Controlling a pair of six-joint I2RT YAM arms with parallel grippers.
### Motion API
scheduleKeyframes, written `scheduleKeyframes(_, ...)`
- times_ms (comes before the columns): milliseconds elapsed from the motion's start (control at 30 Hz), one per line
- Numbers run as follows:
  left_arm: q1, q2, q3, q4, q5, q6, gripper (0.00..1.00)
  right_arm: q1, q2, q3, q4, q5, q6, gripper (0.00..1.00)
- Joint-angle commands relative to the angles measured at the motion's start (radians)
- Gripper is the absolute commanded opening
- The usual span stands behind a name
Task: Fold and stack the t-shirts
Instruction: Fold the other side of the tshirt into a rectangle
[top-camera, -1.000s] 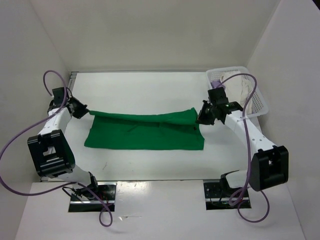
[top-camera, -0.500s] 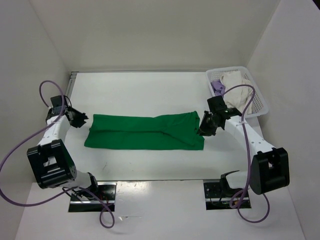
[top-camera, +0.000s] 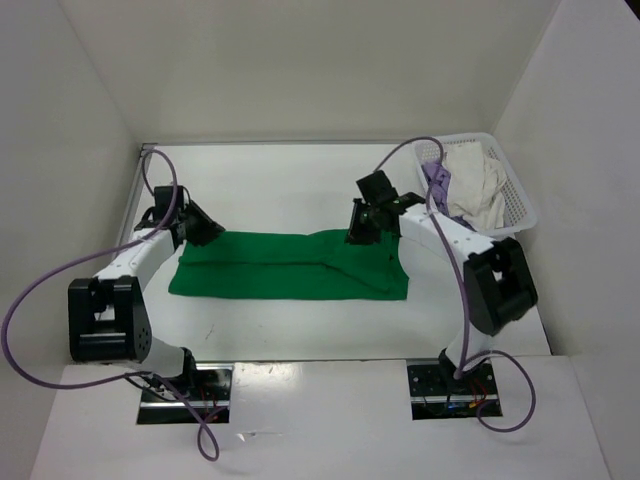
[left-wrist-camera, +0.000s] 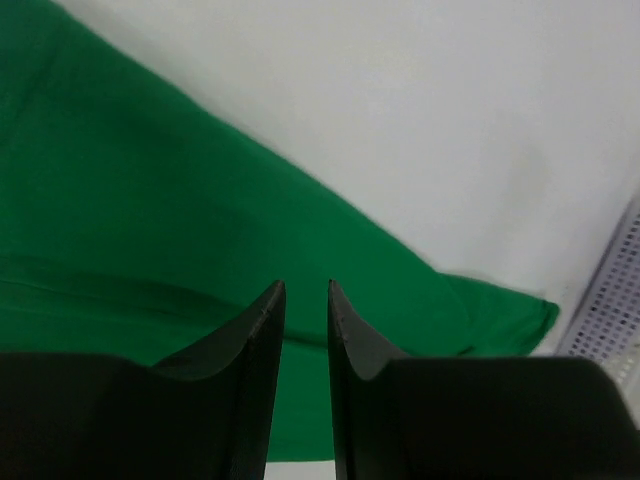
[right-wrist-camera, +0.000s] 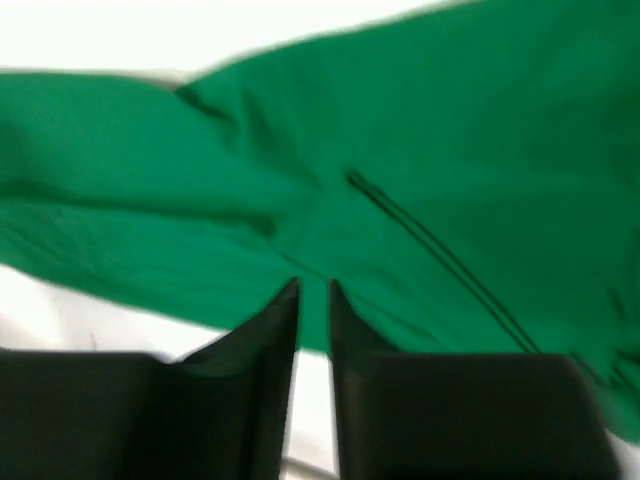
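Observation:
The bright green t-shirt (top-camera: 290, 265) lies flat on the table as a long folded band. It fills the left wrist view (left-wrist-camera: 150, 220) and the right wrist view (right-wrist-camera: 450, 150). My left gripper (top-camera: 205, 228) is at the shirt's far left corner. Its jaws (left-wrist-camera: 307, 287) stand nearly together with only a slit between them, and no cloth is in it. My right gripper (top-camera: 357, 232) is over the shirt's far edge, right of middle. Its jaws (right-wrist-camera: 314, 284) are also nearly together and empty. The white t-shirt (top-camera: 475, 185) and the lavender t-shirt (top-camera: 436, 178) lie crumpled in the basket.
A white mesh basket (top-camera: 520, 205) stands at the table's far right corner, and its wall shows in the left wrist view (left-wrist-camera: 610, 310). White walls enclose the table on three sides. Purple cables loop from both arms.
The grippers held the shirt's far edge raised a second ago, then laid it down and let go. Both arms have since swung inward to the far edge of the shirt.

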Motion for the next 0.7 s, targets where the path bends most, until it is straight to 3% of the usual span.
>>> scheduleKeyframes(0,0.013,0.058,-0.058,0.034,0.02,0.01,0.31,0.022,0.102,0.102,0.101,0.069,-0.015,0.27)
scheduleKeyframes(100,0.013,0.078,-0.081,0.043,0.029,0.019,0.31,0.022,0.186,0.154,0.101,0.101,-0.038,0.34)
scheduleKeyframes(667,0.098,0.076,-0.184,0.043,0.101,0.019,0.32,0.082,0.297,0.143,0.072,0.136,-0.056,0.35)
